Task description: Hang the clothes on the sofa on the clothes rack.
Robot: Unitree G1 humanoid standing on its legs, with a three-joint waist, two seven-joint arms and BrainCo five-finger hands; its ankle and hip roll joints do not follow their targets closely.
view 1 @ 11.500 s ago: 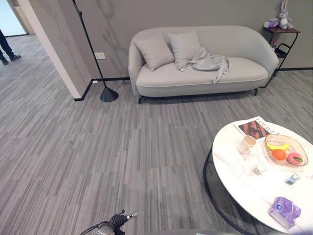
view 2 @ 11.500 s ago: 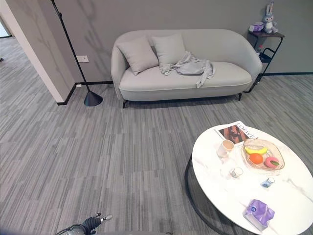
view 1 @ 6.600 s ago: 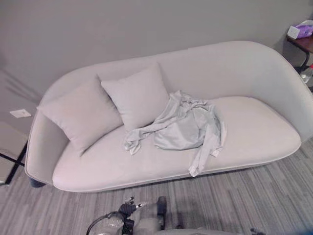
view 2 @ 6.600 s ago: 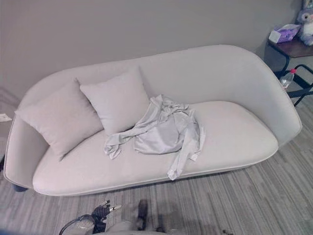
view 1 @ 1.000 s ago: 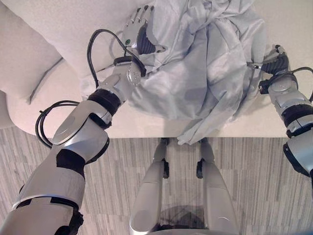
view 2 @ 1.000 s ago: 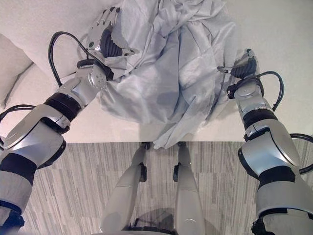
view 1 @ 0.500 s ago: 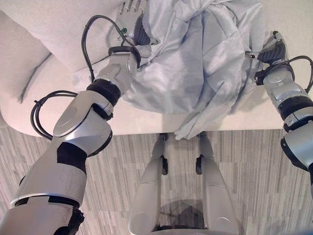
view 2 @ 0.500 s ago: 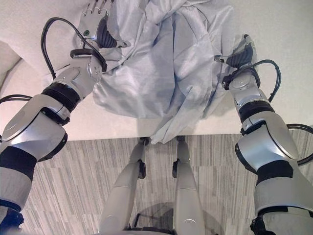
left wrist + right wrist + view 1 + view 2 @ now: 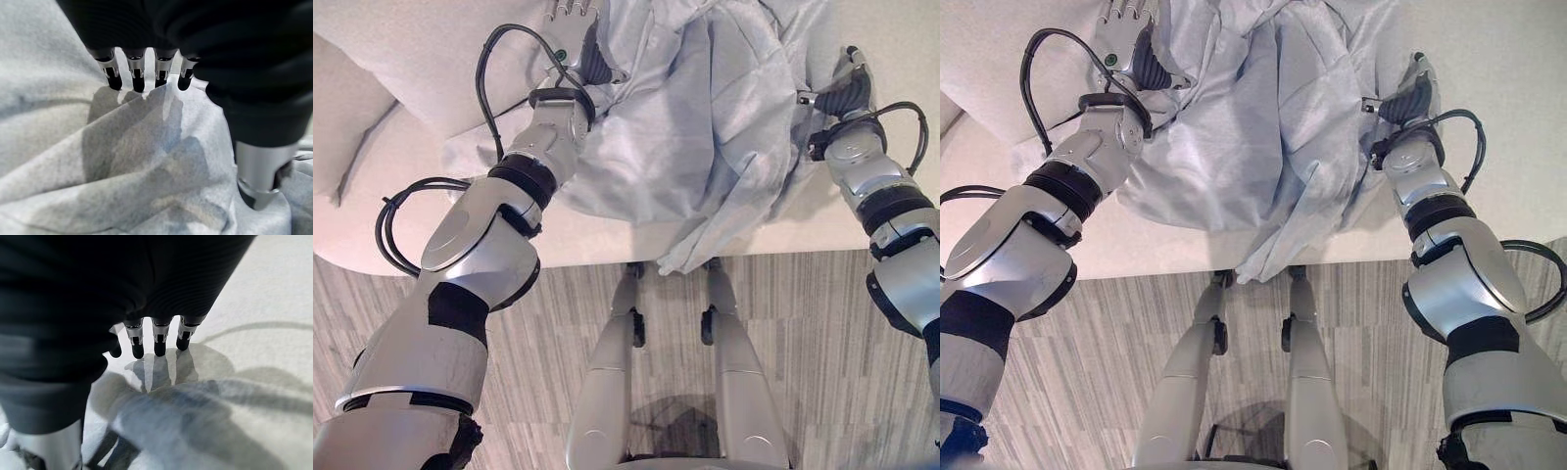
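A crumpled pale grey garment [image 9: 705,127] lies on the light sofa seat [image 9: 411,206], one sleeve [image 9: 690,250] hanging over the seat's front edge. My left hand [image 9: 576,44] rests at the garment's left edge, by a cushion. In the left wrist view its fingers [image 9: 137,81] are straight over the cloth [image 9: 122,171], with the thumb [image 9: 259,181] apart, so it is open. My right hand [image 9: 1408,96] sits at the garment's right edge. Its fingers [image 9: 156,345] are also straight, above a cloth fold [image 9: 186,426] and the bare seat [image 9: 274,293]. It holds nothing.
Two pale cushions [image 9: 421,44] [image 9: 342,127] lean against the sofa's back on the left. Grey striped carpet [image 9: 862,392] runs in front of the sofa.
The whole picture has shifted a little, so the camera moved. Both hands stay at the garment's two sides, reaching slightly farther over the seat; nothing has been taken hold of.
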